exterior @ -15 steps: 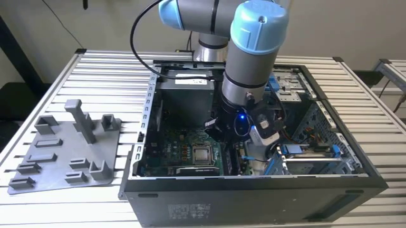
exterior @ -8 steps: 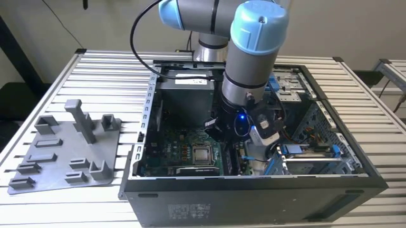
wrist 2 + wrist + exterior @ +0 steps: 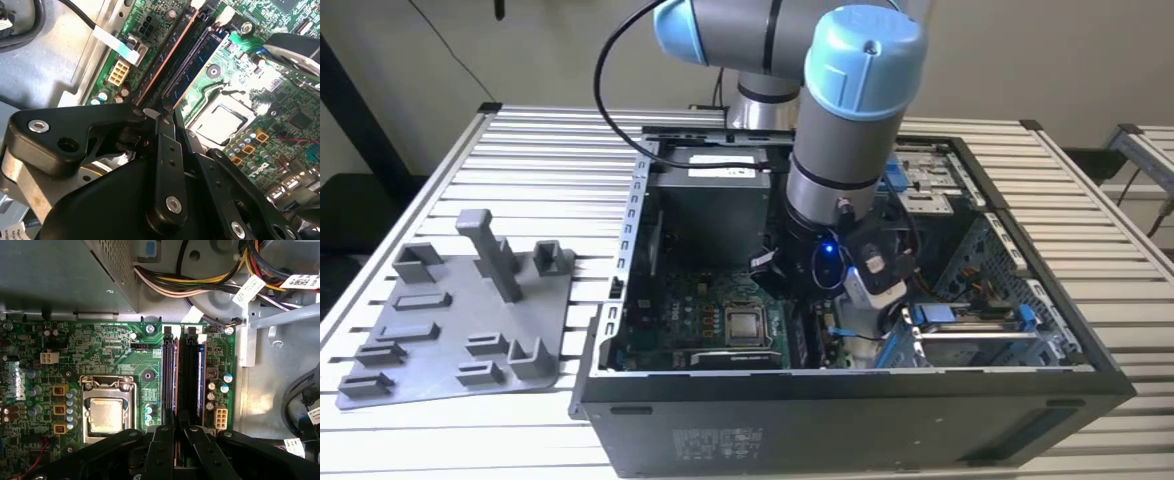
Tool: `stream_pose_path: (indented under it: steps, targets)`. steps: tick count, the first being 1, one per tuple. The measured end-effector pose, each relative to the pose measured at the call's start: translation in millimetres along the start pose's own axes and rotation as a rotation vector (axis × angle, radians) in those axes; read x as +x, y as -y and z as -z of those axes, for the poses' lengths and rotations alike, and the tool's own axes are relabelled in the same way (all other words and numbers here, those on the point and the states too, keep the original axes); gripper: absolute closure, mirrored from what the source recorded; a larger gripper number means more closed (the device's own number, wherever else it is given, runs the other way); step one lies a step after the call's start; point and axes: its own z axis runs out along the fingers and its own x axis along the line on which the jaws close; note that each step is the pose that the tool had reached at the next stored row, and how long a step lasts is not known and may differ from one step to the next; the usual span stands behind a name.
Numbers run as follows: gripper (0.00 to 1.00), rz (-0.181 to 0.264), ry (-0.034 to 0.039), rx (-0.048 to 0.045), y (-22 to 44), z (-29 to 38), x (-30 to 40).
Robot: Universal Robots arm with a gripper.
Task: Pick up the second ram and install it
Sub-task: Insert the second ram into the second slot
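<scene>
the gripper (image 3: 179, 432) was down inside the computer case (image 3: 854, 395), right over the motherboard's (image 3: 100, 347) memory slots (image 3: 181, 375). looked like the seating step; the next move called for an even press straight down. fingers (image 3: 162, 450) were drawn close, pinching the second ram (image 3: 176, 52), a thin dark stick with an orange-lit edge, standing on edge in the slots.

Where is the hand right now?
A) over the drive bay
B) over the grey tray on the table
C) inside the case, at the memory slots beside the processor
C: in the first wrist view the hand sits at the end of the memory slots, beside the processor.
</scene>
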Motion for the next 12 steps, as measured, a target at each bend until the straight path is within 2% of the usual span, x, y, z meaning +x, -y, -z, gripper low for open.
stream_pose_path:
  steps: [11,12]
  targets:
    - [0.86,0.0,-0.0002,-0.0001,0.0,-2.5,0.0]
    - [0.85,0.0,0.0,-0.0022,-0.3,-3.0,-0.1]
